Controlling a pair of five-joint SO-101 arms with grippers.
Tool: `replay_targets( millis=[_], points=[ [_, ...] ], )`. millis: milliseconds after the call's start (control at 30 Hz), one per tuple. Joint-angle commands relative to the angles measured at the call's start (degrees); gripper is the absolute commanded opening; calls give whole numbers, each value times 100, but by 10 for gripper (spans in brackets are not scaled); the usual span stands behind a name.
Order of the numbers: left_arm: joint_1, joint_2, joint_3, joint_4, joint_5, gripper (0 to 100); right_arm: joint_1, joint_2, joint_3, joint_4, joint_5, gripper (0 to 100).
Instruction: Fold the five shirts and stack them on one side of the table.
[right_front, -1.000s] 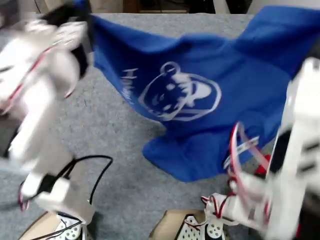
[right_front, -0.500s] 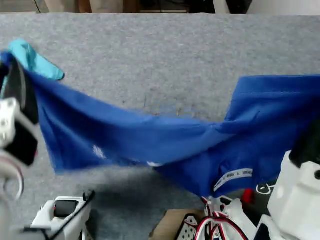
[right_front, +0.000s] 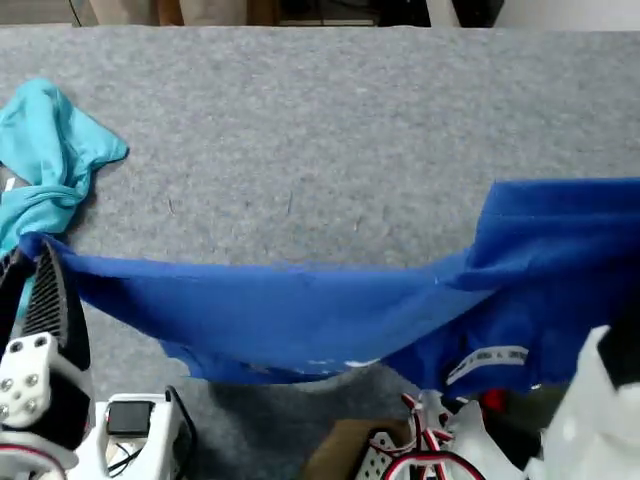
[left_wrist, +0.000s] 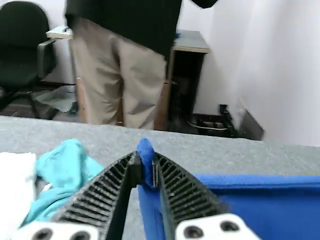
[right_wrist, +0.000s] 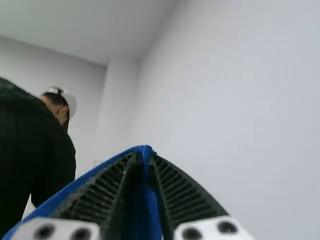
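A blue shirt (right_front: 330, 310) hangs stretched above the grey table between both arms, sagging in the middle, with its neck label showing near the front right. My left gripper (left_wrist: 144, 167) is shut on one blue shirt (left_wrist: 235, 205) corner at the front left, where the black fingers (right_front: 45, 290) pinch the cloth. My right gripper (right_wrist: 141, 162) is shut on another corner of the blue shirt (right_wrist: 142, 210), raised and pointing up at the wall. A crumpled turquoise shirt (right_front: 48, 150) lies at the table's left edge, and the turquoise shirt (left_wrist: 65, 172) lies beyond the left fingers.
The grey felt table (right_front: 320, 110) stretches open behind the blue shirt. White cloth (left_wrist: 14, 190) lies beside the turquoise shirt. The arm bases and red cables (right_front: 425, 450) crowd the front edge.
Both arms have pulled the blue shirt nearer the front edge, still stretched between them but sagging in the middle. The turquoise shirt at the left has come into view.
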Motion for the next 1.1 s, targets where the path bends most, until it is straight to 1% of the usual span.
replay_targets(
  millis=[0, 67, 133, 267, 400, 633, 700, 800, 867, 1000, 1067],
  points=[
    [-703, -4, 0, -334, -26, 19, 48, 57, 66, -668, 62, 3],
    [-1037, -40, 18, -589, -26, 19, 22, 57, 233, -1090, 70, 3],
    [-1231, -48, 35, -774, -26, 19, -110, 22, 488, -1521, 70, 3],
    [-1248, -48, 35, -976, -26, 19, -110, 13, 787, -2022, 88, 3],
    [-1266, -57, 0, -958, -53, 19, -145, 22, 1112, -1732, 545, 3],
    [-1231, -57, -9, -1002, -62, 19, -171, 13, 1385, -791, 1020, 3],
    [-1240, -66, -53, -1011, -70, 19, -382, 13, 1385, -484, 1345, 3],
    [-1248, -180, -308, -1011, -70, 19, -901, 4, 1341, -62, 1908, 3],
    [-1248, -295, -404, -1099, -70, 19, -1095, -22, 1323, -18, 2048, 3],
    [-1240, -505, -422, -1319, -70, 19, -1156, -286, 1270, -53, 2066, 3],
    [-1240, -558, -422, -1327, -70, 19, -1156, -444, 1323, -255, 2066, 3]
  ],
)
